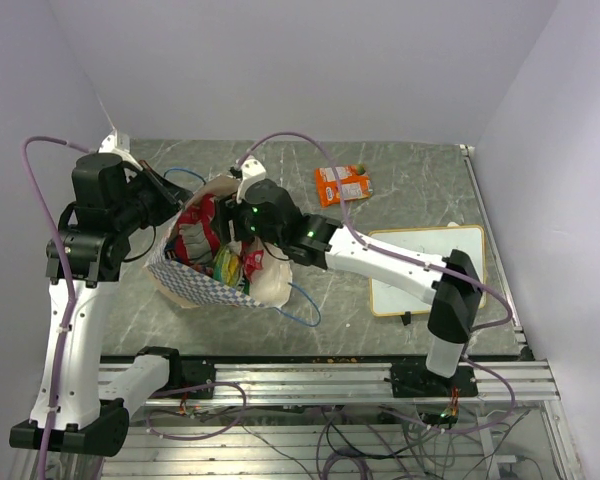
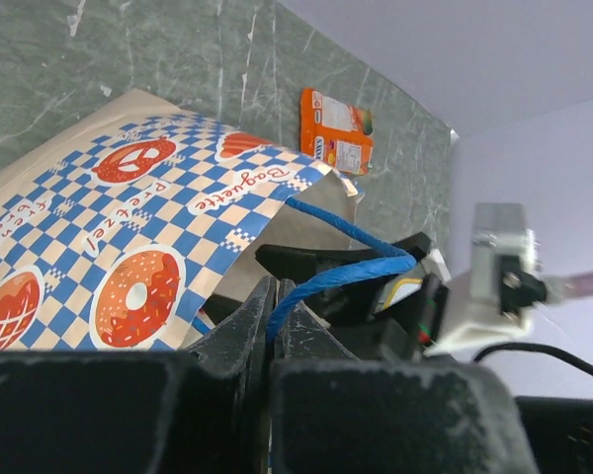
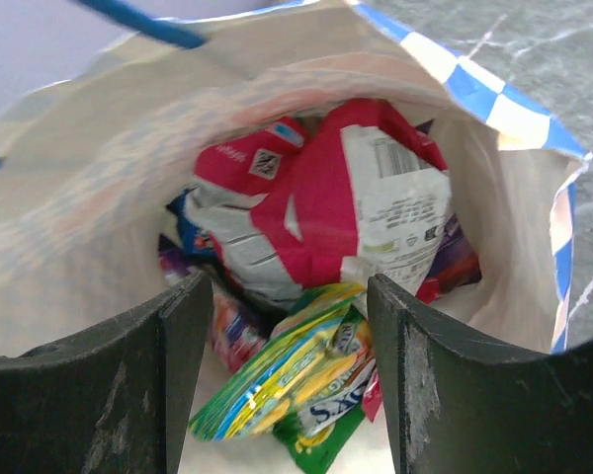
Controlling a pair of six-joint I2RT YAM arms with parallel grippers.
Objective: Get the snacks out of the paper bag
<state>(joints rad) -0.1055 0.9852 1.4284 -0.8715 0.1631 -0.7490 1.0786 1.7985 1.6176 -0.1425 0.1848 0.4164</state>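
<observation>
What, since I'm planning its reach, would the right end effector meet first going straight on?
The right end effector, open, would most likely meet the green-yellow packet first, inside the paper bag; the red-and-white packet lies behind. Depth is unclear.

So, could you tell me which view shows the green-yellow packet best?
The right wrist view: the green-yellow packet lies unobstructed inside the bag. The top view shows only a small patch; the left wrist view none.
</observation>
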